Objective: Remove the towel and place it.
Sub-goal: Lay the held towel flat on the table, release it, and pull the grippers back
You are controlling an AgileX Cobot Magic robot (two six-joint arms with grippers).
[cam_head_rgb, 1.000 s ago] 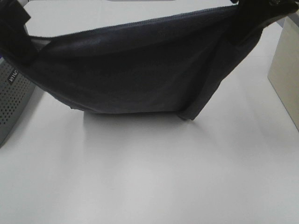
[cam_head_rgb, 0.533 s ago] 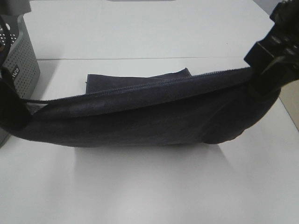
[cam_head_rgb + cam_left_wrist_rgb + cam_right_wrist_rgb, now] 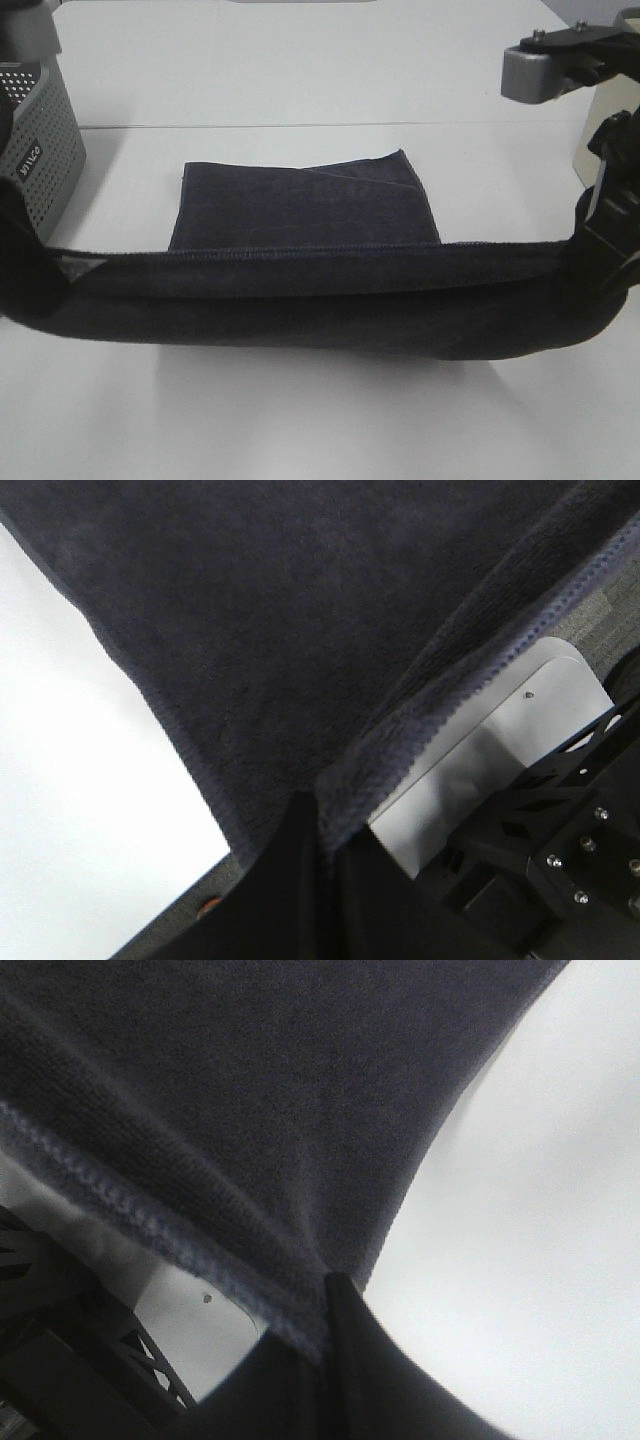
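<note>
The dark charcoal-navy towel (image 3: pixel 300 205) lies partly flat on the white table (image 3: pixel 300 90). Its near hem is stretched in a sagging band (image 3: pixel 320 300) between both grippers. My left gripper (image 3: pixel 28 285) is shut on the towel's left corner at the left edge of the high view. My right gripper (image 3: pixel 592 262) is shut on the right corner. In the left wrist view the dark fingers pinch the stitched hem (image 3: pixel 318 825) of the towel (image 3: pixel 300 610). In the right wrist view the fingers pinch the hem (image 3: pixel 322 1305) of the towel (image 3: pixel 250 1090) the same way.
A grey perforated plastic basket (image 3: pixel 40 140) stands at the left, behind my left arm. A beige box (image 3: pixel 608 130) stands at the right edge. A grey metal bracket (image 3: pixel 545 65) of the right arm hangs above the far right.
Both grippers have moved toward the near edge and lower with the towel's hem. More of the towel now lies flat on the table behind the held band.
</note>
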